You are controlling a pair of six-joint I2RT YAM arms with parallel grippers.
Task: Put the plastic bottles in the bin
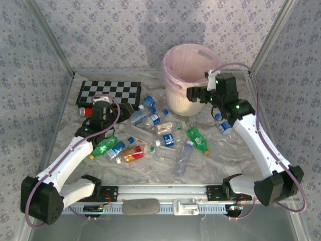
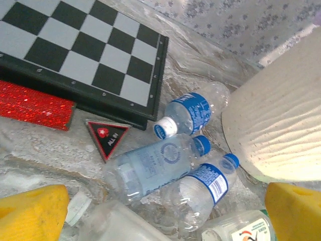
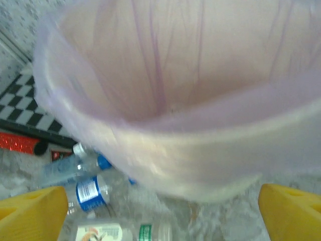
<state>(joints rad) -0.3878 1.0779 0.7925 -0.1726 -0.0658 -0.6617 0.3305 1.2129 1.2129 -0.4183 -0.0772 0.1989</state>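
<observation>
Now the round cream-white plastic bin (image 1: 176, 103), lined with a translucent pink bag, stands at the far side of the marble-patterned table (image 1: 235, 155), a little right of the middle. The small plastic bottles (image 1: 168, 140), mostly clear with blue caps and labels, some green and one orange-red, lie scattered on the table on the near side of the bin, between the two arms. One more lies apart at the right, beside the right arm. The right gripper (image 1: 192, 94) is just beside the bin's near-right wall, its jaws spread wide and holding nothing. The left gripper (image 2: 161, 221) hovers over the left part of the bottles, close to the black-and-white chessboard (image 1: 108, 92) and a red glittery stick (image 2: 31, 104), and its jaws are also spread wide.
</observation>
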